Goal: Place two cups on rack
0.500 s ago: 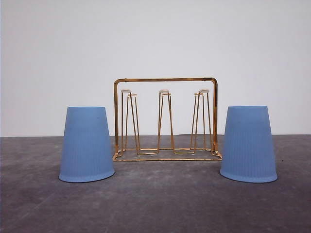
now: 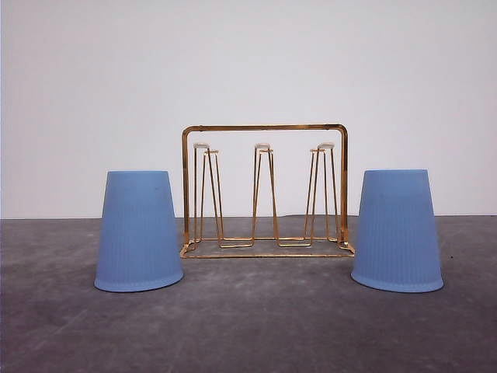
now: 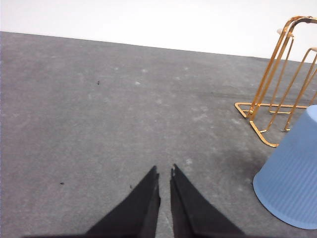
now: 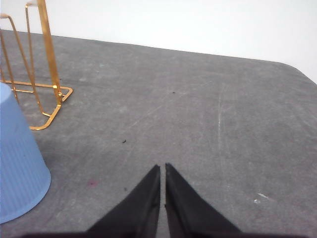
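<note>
Blue cups [image 2: 139,231] [image 2: 397,231] upright, rims down, flanking rack [image 2: 265,191]; left hand [image 3: 164,174], right hand [image 4: 162,168] closed, empty.

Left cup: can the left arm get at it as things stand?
Probably yes. The left cup stands upside down on the table, apart from the rack, with bare table between it and the left gripper. The gripper's jaws are shut and would need to open first.
</note>
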{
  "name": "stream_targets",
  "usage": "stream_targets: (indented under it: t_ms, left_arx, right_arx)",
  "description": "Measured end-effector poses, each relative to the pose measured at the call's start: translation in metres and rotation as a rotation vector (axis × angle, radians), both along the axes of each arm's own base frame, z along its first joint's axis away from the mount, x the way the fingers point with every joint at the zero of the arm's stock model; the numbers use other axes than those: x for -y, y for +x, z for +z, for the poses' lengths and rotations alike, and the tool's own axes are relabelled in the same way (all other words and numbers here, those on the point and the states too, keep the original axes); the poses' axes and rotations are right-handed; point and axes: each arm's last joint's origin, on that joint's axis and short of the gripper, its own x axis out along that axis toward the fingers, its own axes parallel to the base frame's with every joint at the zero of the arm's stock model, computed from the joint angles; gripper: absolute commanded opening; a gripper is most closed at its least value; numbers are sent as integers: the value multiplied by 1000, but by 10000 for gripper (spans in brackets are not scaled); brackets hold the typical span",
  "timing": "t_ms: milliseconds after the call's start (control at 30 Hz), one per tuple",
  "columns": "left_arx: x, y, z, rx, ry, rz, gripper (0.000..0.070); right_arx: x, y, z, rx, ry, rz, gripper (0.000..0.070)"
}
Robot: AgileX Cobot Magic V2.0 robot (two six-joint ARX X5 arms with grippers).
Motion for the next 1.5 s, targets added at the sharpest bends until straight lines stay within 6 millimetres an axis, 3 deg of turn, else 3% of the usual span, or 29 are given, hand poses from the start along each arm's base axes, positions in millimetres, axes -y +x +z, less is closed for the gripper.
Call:
stream_targets:
  t_ms: [333,433,533,733,933,1000,1100,1267,1433,1500]
  left_arx:
    - [0,0,0,-10,-81,14,14]
    - [-1,-1,6,-46,-171,64,14]
    - [-1,-4,32,-59,-252,88,14]
    - [1,1,102,-108,-290,36,15]
    - [4,29,158,-222,-219,-73,16]
    - [5,41,167,-255,-178,-91,17]
    - [10,63,167,-335,-121,-130,23]
    - [24,94,142,-501,-60,-206,23]
    - [37,110,126,-585,-11,-262,31]
    - [41,114,121,-603,3,-278,94]
  right_arx:
    - [-2,0,3,20,107,66,7]
    - [-3,-2,14,-2,176,81,6]
    - [-3,-5,42,-8,240,92,6]
    - [-5,2,100,-60,311,130,6]
    - [-9,28,144,-246,305,186,6]
    - [-11,41,152,-315,294,230,6]
    - [-15,64,151,-431,276,297,6]
    - [-21,95,128,-584,226,330,6]
    - [-25,107,115,-652,196,350,7]
    - [-25,108,113,-658,188,355,11]
